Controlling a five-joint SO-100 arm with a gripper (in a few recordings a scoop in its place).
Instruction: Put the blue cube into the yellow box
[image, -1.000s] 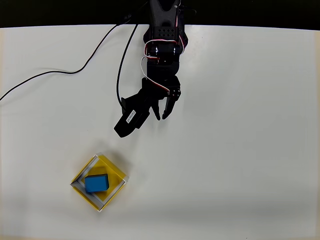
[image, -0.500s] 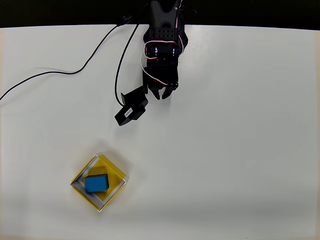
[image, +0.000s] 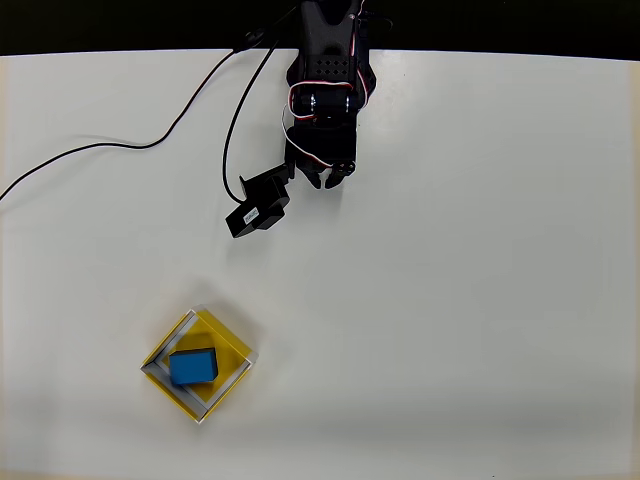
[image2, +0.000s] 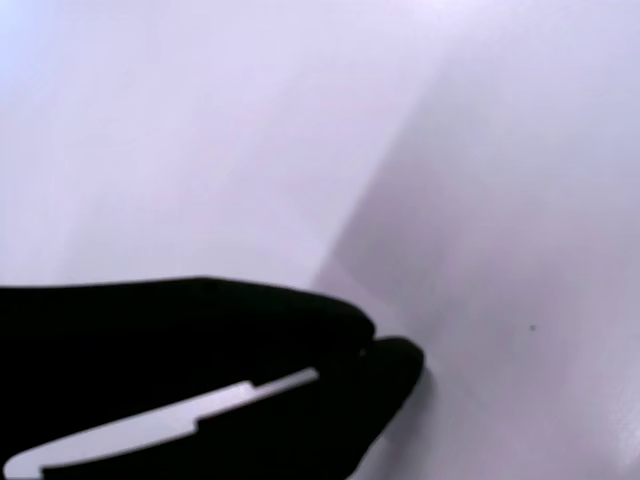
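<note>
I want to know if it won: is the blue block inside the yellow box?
Inside. The blue cube lies on the floor of the yellow box, within its pale rim.

From the wrist view I get only a blurred dark hand (image2: 375, 362), cut off at the lower left edge. In the overhead view, my arm's base (image: 328, 20) runs off the top edge, and a cable (image: 100, 146) exits at the left.

Black arm (image: 325, 90) with red-and-white wires, black cable (image: 150, 140) and white-labelled module (image: 257, 212).
</note>
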